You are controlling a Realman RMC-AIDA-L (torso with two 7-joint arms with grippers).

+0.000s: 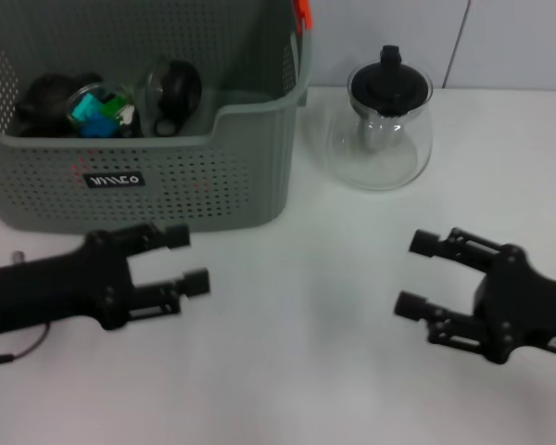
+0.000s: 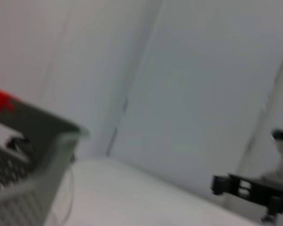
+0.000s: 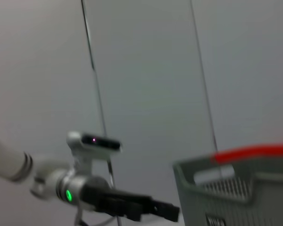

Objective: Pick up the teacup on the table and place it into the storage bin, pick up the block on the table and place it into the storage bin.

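Note:
The grey storage bin (image 1: 148, 176) stands at the table's back left; its corner also shows in the left wrist view (image 2: 37, 155) and the right wrist view (image 3: 236, 188). Inside it a clear glass teacup (image 1: 100, 104) lies among dark items, with a blue-green block (image 1: 94, 115) at it. A second glass cup (image 1: 171, 91) with a black part lies beside them. My left gripper (image 1: 190, 260) hovers open and empty in front of the bin. To the right, my right gripper (image 1: 412, 274) is open and empty too. No teacup or block shows on the table.
A glass teapot (image 1: 382, 125) with a black lid stands on the white table right of the bin. A red-orange handle (image 1: 302, 13) sits at the bin's right rim. Bare tabletop (image 1: 306, 306) lies between the two grippers.

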